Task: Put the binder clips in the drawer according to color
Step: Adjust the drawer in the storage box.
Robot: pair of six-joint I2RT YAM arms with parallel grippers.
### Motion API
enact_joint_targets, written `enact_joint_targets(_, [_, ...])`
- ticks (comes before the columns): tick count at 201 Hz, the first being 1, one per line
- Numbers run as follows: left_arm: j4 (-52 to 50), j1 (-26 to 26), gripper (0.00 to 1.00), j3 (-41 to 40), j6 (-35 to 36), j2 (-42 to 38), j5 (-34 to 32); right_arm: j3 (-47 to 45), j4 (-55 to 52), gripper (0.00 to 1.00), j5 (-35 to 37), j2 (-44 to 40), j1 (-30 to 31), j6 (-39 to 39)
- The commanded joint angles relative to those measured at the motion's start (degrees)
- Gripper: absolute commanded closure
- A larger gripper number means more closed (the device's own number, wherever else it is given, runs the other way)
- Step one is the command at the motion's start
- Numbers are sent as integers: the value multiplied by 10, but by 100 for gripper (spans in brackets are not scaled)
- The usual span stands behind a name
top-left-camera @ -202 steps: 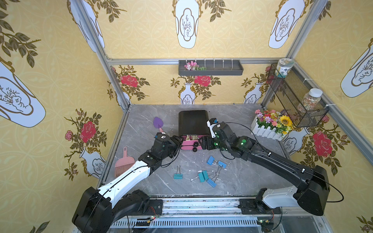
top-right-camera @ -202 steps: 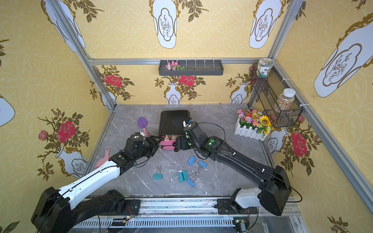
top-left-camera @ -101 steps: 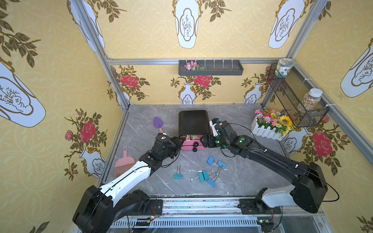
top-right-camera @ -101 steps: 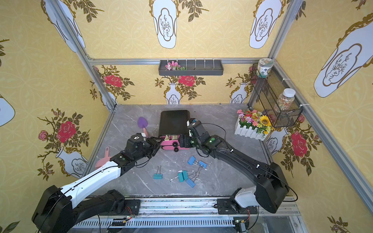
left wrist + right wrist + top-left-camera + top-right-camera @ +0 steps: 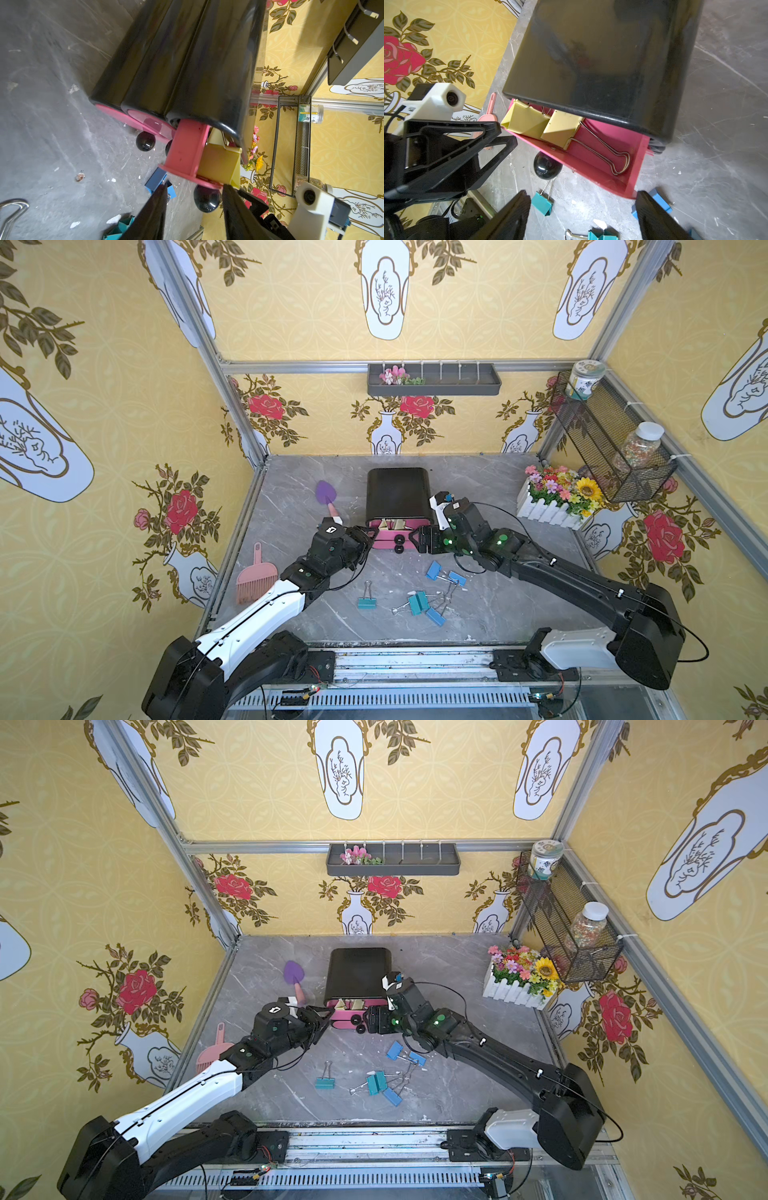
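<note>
You'll see the left gripper (image 5: pixel 195 187) with its jaws apart either side of the top knob (image 5: pixel 206 199), though whether a pad touches it is hard to say. Mid-table, the drawer (image 5: pixel 399 493) has its top pink tray (image 5: pixel 636 166) pulled out with two yellow binder clips (image 5: pixel 560 128) showing, anything deeper hidden under the black top. Right of it, your right gripper (image 5: pixel 582 193) hangs wide open and empty, teal clips (image 5: pixel 417 602) and blue clips (image 5: pixel 434 570) loose on the table nearby
</note>
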Motion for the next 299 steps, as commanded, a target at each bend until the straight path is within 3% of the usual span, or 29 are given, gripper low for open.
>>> enact_joint_targets(1, [12,-1,51,-11,-10,-12,8,-4,14,16,9,-13,5,14])
enact_joint_targets(55, [6,-3,51,-21,-11,-21,8,0,-22,16,40,-30,5,8])
enact_joint_targets(109, [-52,-2,35,-4,9,-54,-30,21,-41,11,52,-26,-3,-15])
enact_joint_targets(153, [-19,7,30,0,17,-7,-19,35,-34,9,56,15,-11,-1])
enact_joint_targets(209, [40,9,35,4,17,54,12,31,-6,11,45,35,-20,24])
enact_joint_targets(299, [48,4,47,-24,5,28,31,7,22,25,21,32,-14,50])
